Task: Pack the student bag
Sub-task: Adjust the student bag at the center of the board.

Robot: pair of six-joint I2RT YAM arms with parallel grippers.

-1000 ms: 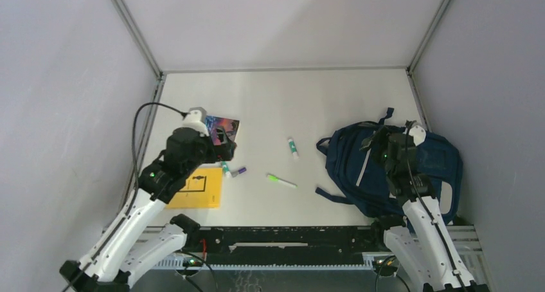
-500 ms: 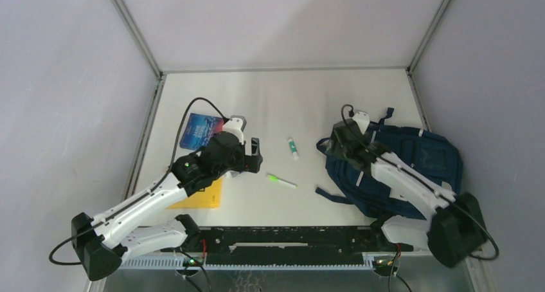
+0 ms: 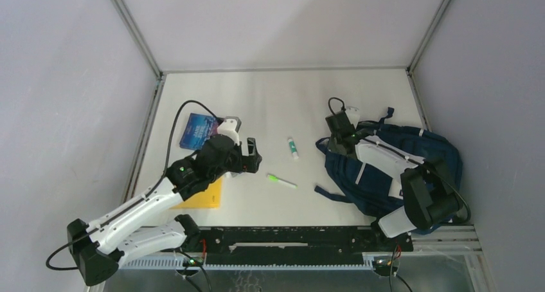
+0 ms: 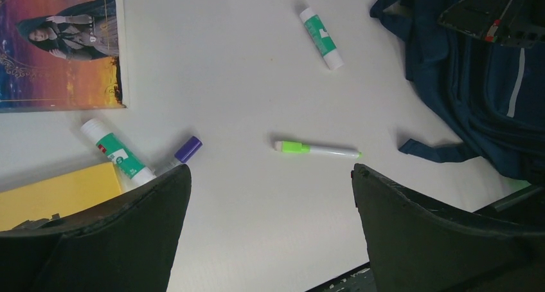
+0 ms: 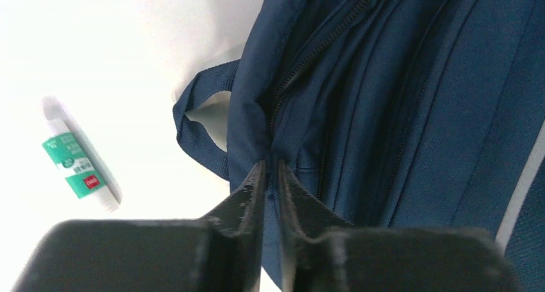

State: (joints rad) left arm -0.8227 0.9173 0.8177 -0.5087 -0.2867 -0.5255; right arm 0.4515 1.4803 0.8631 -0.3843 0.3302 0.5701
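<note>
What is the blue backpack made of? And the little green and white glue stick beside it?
The backpack looks like woven navy cloth, probably nylon or polyester. It folds softly, shows stitched seams and has a dull, matte surface. The glue stick looks like smooth, hard white plastic with a green printed label. It is a straight, stiff tube and looks slightly shiny.

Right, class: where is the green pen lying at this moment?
In the top view the green pen lies flat mid-table, between the open left gripper and the backpack, just nearer the arms than a glue stick.
</note>
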